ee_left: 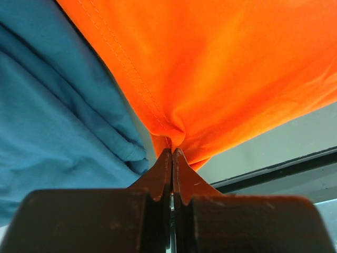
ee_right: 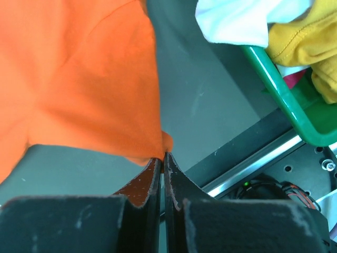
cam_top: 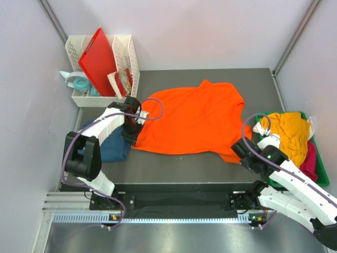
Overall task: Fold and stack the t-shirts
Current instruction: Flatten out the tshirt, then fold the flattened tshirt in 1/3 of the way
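**A:** What is hard to make out here?

**B:** The teal-blue t-shirt (cam_top: 113, 147) is partly covered by the left arm, at the left of the table (cam_top: 174, 166). Only its soft, rumpled folds show. In the green tray (ee_right: 284, 103) on the right, a pink shirt (cam_top: 311, 158) peeks out from under a crumpled mustard-yellow shirt (cam_top: 292, 134). A bit of white cloth (ee_right: 237, 21) hangs over the tray's rim, its shape unclear.

**A:** Where is the shirt being handled?

**B:** The orange t-shirt (cam_top: 195, 118) lies spread across the middle of the dark grey matte table, collar towards the right. It is smooth knit cloth with a stitched hem, and it wrinkles near both near corners.

**A:** What are the grippers doing?

**B:** The left gripper (ee_left: 172, 153) has its fingers pressed together on the shirt's left edge. The cloth bunches into a small pucker at the tips, just beside the teal-blue folds. The right gripper (ee_right: 162, 156) pinches the shirt's near right corner, with its jaws tight together and a nub of orange showing at the tips.

**A:** What else is nearby?

**B:** A white basket (cam_top: 129, 52) with lattice walls stands at the far left corner. It holds a stiff, glossy red board (cam_top: 99, 60) that leans upright. The tray's hard plastic rim sits close to the right gripper.
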Available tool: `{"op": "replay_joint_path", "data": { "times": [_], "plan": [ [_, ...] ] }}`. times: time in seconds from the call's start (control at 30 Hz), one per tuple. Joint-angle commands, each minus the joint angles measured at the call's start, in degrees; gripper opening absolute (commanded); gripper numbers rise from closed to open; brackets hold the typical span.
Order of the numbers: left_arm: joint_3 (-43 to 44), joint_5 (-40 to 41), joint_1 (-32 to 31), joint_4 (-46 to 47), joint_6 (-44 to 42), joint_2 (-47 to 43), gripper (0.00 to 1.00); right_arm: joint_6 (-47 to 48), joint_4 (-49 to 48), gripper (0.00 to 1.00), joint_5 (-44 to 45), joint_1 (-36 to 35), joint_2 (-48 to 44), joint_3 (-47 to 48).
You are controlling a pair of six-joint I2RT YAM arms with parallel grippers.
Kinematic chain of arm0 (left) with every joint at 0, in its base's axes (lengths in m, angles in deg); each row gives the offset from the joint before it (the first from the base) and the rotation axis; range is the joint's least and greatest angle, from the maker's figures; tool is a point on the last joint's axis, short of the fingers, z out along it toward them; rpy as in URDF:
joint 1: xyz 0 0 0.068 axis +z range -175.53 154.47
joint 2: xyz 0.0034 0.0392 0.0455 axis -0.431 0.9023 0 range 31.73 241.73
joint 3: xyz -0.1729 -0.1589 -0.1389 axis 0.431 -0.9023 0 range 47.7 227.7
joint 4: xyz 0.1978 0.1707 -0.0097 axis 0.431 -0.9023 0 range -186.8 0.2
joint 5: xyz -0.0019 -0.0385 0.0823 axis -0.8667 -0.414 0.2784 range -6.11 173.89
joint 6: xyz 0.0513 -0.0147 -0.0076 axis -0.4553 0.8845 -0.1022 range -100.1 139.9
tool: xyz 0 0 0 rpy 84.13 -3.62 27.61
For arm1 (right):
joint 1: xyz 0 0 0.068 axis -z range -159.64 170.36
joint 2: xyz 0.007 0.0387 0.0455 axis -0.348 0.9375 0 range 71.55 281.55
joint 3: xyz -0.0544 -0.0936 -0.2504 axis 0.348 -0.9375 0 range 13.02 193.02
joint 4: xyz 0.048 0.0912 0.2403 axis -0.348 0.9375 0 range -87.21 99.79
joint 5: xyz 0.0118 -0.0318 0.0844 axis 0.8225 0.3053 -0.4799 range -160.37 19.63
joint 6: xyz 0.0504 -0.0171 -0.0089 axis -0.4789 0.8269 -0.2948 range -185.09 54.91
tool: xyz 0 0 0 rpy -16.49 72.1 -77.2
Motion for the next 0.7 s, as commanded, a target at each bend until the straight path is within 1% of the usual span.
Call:
{"op": "replay_joint_path", "data": {
  "times": [0.0,0.2,0.37,0.47,0.67],
  "plan": [
    [-1.08,-0.85,-0.12,0.56,1.05,-0.22,0.00,-2.34,5.32,0.00,-0.46,-1.76,-1.56,1.05],
    [-2.67,-0.68,-0.21,1.53,1.14,-0.05,0.00,-1.82,6.21,0.00,-0.11,-2.82,0.11,2.37],
    [-0.30,1.17,-0.21,3.90,2.02,-0.75,0.00,0.99,4.45,0.00,3.93,-2.82,2.30,6.32],
    [0.67,2.04,-0.12,4.96,2.46,-0.93,0.00,3.10,2.00,0.00,5.43,-2.82,4.50,7.99],
    [1.02,2.75,-0.12,9.96,3.25,-0.49,0.00,7.32,-3.88,0.00,8.07,-2.73,8.80,8.70]
  ]
}}
